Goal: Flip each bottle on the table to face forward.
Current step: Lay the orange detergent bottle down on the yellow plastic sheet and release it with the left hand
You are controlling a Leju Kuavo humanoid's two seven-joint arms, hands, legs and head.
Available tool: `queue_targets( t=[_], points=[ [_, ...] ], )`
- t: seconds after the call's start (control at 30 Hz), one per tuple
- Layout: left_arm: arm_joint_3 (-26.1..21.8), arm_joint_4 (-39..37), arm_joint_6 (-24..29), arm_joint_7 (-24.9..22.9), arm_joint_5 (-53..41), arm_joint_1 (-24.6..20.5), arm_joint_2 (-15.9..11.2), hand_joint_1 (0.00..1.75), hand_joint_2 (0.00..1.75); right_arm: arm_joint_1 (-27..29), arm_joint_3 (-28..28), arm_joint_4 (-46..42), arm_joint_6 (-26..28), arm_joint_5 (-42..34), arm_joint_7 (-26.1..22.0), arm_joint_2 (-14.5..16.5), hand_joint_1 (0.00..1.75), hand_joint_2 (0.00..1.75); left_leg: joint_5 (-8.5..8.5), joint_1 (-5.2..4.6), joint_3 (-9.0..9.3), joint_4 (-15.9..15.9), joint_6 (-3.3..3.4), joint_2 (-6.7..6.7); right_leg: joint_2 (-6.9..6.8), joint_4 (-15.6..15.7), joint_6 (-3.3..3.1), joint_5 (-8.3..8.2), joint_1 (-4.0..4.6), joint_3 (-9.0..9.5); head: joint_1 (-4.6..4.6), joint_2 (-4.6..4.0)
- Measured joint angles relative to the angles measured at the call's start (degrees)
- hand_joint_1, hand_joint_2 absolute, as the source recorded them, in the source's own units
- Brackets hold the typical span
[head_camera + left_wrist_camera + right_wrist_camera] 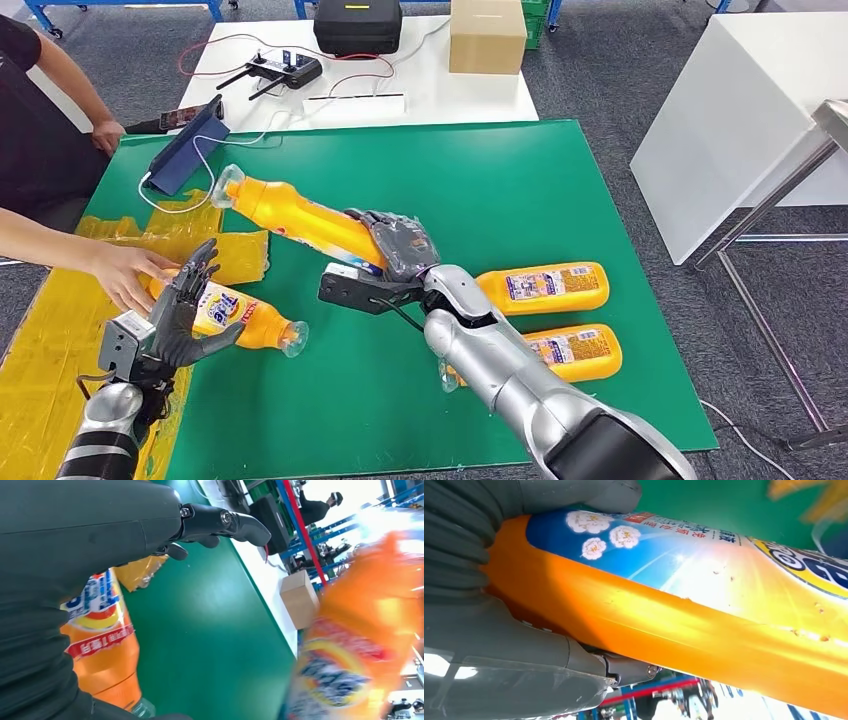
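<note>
My right hand (pixel 400 245) grips an orange bottle (pixel 290 213) around its lower body and holds it tilted above the green mat (pixel 480 180), cap toward the far left. Up close, the bottle's blue and orange label (pixel 704 605) lies against my right hand (pixel 489 630). My left hand (pixel 185 310) hovers with its fingers spread beside a second orange bottle (pixel 245 318), which lies on the mat's left edge with its front label up. A person's hand (pixel 125 272) touches that bottle's base. Two more bottles (pixel 545 287) (pixel 580 352) lie on the right, back labels up.
Crumpled yellow wrapping (pixel 40 330) lies along the mat's left side. A blue tablet (pixel 190 150) with a white cable stands at the far left corner. Beyond the mat are a cardboard box (pixel 487 35) and a black case (pixel 357 25). A white table (pixel 740 110) stands to the right.
</note>
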State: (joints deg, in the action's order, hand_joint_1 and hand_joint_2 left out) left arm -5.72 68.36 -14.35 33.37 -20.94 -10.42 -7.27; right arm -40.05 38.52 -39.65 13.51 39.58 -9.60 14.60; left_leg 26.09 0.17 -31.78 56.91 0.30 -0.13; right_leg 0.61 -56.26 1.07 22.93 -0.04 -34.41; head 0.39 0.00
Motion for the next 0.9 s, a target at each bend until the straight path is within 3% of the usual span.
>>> queue_targets(
  t=[0.1,0.3,0.53,0.67,0.9],
  points=[
    [-1.24,1.84,-3.17,-1.79,4.86,1.42,0.52,0.0,1.75,1.85,-1.23,-4.74,0.27,-0.09,-1.24,-0.04,1.75,1.75,0.0,0.0,-0.09,0.0,0.0,0.0,0.0,0.0,0.0,0.0,-0.01,-0.08,0.01,0.0],
    [-3.73,5.7,-14.25,-7.71,24.3,5.72,1.91,0.0,1.75,4.78,-1.77,-11.21,1.72,-0.56,-3.52,0.13,1.75,1.75,0.01,-0.02,-0.13,0.0,0.0,0.0,0.0,0.02,0.0,0.0,-0.02,-0.12,0.01,0.0],
    [-4.44,8.02,-15.16,-8.57,26.53,8.23,2.49,0.0,1.75,5.8,-1.77,-14.32,1.76,-0.73,-3.62,0.15,1.74,1.75,0.01,-0.01,-0.18,0.0,0.0,-0.03,-0.01,0.02,0.0,0.0,-0.02,-0.15,0.01,0.01],
    [-4.39,9.08,-18.27,-10.46,32.41,9.57,2.82,0.0,1.75,5.94,-1.74,-14.93,1.22,-1.23,-4.06,0.41,1.73,1.75,0.01,-0.01,-0.18,0.0,0.0,-0.02,0.0,0.01,0.0,0.0,-0.02,-0.15,0.01,0.0],
    [-0.89,13.72,-19.83,-11.59,37.07,13.34,4.81,0.0,1.75,6.17,1.2,-14.11,-5.63,-4.31,-3.9,3.66,1.74,1.75,0.02,-0.01,-0.3,-0.01,-0.01,-0.02,-0.01,0.01,-0.01,0.01,-0.01,-0.28,0.02,0.0]
  ],
)
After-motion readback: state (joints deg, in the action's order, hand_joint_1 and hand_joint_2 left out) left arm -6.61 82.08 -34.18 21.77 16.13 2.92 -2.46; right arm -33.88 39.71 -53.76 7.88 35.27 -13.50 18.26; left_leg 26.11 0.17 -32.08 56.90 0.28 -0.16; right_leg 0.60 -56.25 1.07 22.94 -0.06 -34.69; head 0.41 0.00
